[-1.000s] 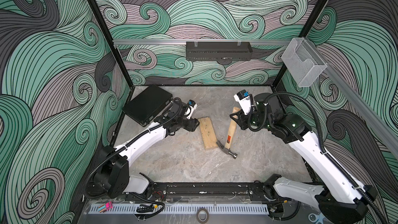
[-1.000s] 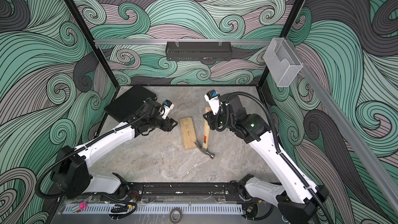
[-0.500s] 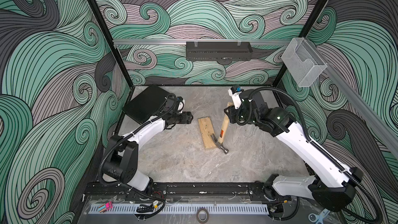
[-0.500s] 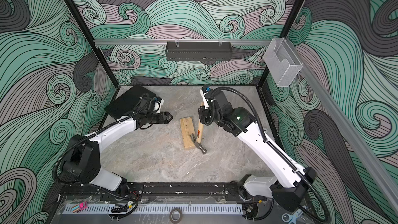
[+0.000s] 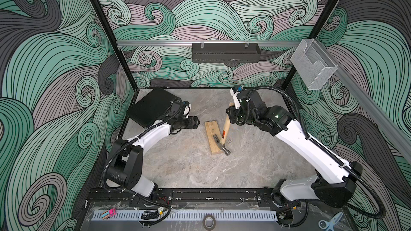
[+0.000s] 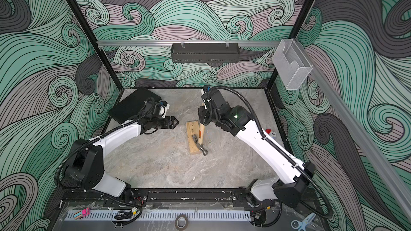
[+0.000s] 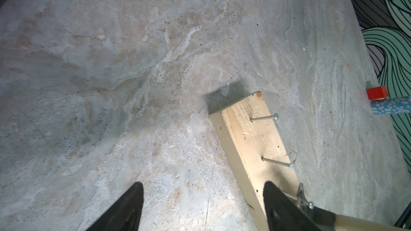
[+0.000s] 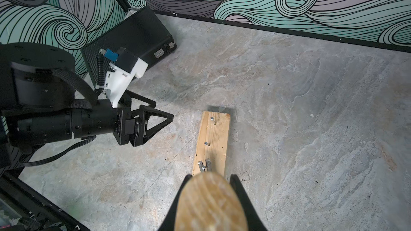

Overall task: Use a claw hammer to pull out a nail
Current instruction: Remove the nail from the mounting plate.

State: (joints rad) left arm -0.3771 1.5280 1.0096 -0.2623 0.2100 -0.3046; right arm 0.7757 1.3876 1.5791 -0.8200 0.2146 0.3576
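One steel nail [image 8: 202, 168] sits hooked in the wood-handled grey claw hammer [image 5: 224, 130] clamped in the right gripper [image 8: 210, 180]; levering back seemingly follows, the left gripper [image 7: 203, 185] gaping empty near the pale plank [image 8: 216, 130].

Grey marbled tabletop [image 5: 189, 170]: wooden block [image 5: 210, 130] near middle; black case [image 5: 151, 106] in far left corner.
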